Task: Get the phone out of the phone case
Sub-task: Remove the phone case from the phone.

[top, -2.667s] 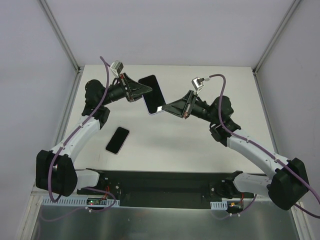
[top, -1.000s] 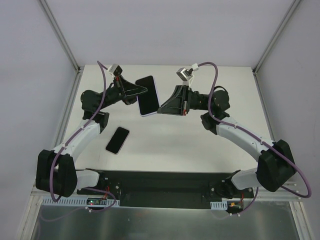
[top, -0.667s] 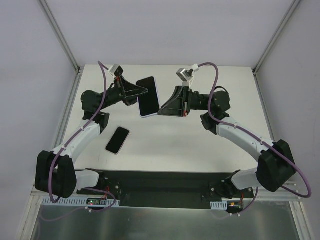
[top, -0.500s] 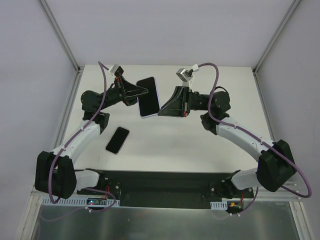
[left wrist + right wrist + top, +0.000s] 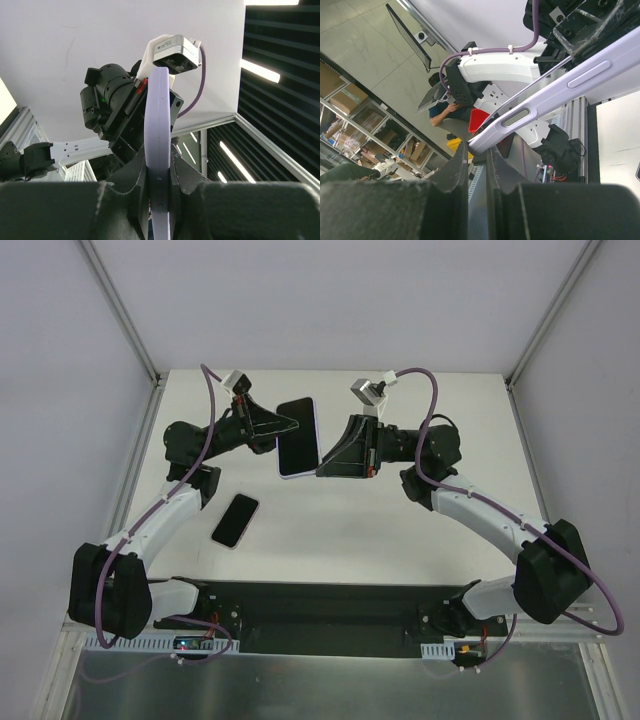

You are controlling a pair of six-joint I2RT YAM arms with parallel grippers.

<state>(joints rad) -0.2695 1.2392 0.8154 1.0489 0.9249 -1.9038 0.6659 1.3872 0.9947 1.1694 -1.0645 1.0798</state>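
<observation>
A phone with a dark screen (image 5: 297, 440) sits in a lavender phone case (image 5: 312, 420) and is held in the air above the table's far middle. My left gripper (image 5: 279, 424) is shut on the case's left long edge. In the left wrist view the case (image 5: 158, 115) stands edge-on and rises from between my left gripper's (image 5: 158, 175) fingers. My right gripper (image 5: 318, 468) is shut on the case's lower right corner. In the right wrist view the case's side with its buttons (image 5: 560, 95) runs up and to the right from my right gripper (image 5: 477, 150).
A second dark phone (image 5: 235, 520) lies flat on the white table (image 5: 400, 530), near the left arm's forearm. Grey walls and metal rails (image 5: 150, 360) close in the table on three sides. The arm bases stand on a black strip (image 5: 320, 615) at the near edge.
Since the earliest frame the right arm has swung left and raised its wrist, and the held phone has shifted slightly left. Over the last second both arms have barely moved.
</observation>
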